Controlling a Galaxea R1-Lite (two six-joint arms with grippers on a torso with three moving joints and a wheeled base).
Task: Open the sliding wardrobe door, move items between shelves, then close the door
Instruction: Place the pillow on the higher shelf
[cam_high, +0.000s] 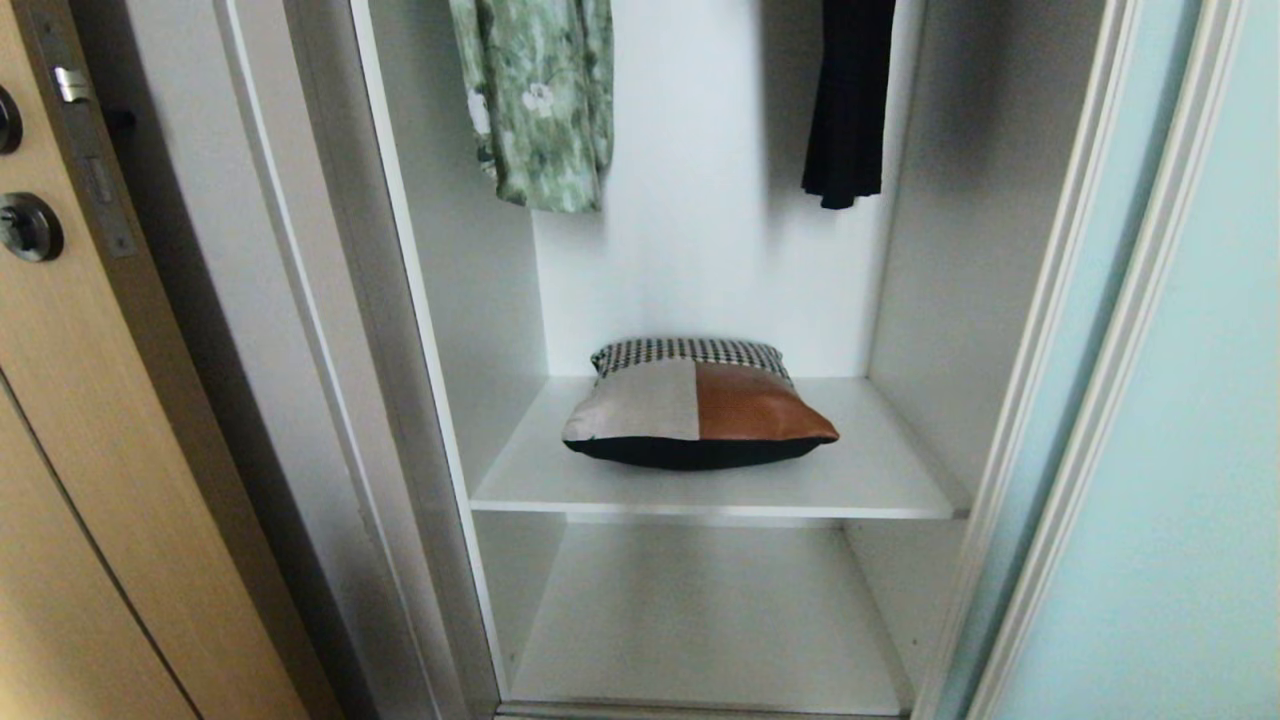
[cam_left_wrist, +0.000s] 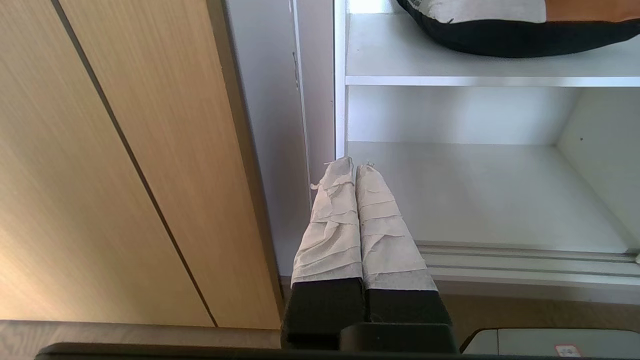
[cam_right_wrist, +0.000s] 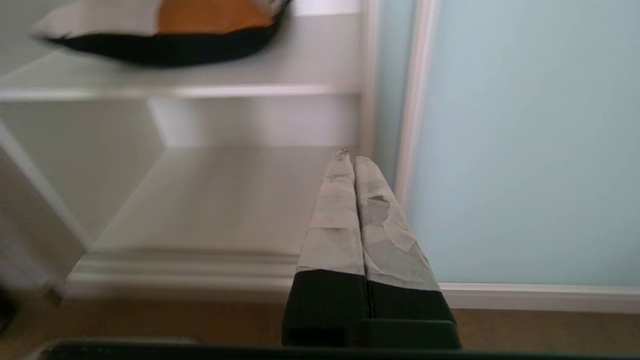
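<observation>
Right, door state: the sliding wardrobe door (cam_high: 1190, 420) is pushed off to the right, compartment exposed. The item (cam_high: 700, 410) is a patchwork cushion, not folded clothes: houndstooth strip at the back, pale grey and rust-orange panels on top, black underside. It lies flat, centred on the upper shelf (cam_high: 880, 480). The lower shelf (cam_high: 700, 620) is bare.

Tools: left tool (cam_left_wrist: 356, 167) clenched on nothing, low, aimed at the left edge of the lower shelf beside the tan wooden door (cam_left_wrist: 125, 165). Right tool (cam_right_wrist: 350, 156) also clenched and empty, low, near the door frame at the compartment's right side. Neither arm shows in the head view.

Handling, my read: light, soft, squashy; it will sag and fold if pinched at one corner. The orange panel looks leathery, possibly slick. Best bet is a deep pinch across the front black edge, or one tool each side.

Can't see:
- cushion's rear edge against the back wall
- its fill and true thickness
- tops of the green floral garment (cam_high: 540, 100) and black garment (cam_high: 848, 100), cut off
- door's right edge
- right wrist view smeared, cushion outline vague there
</observation>
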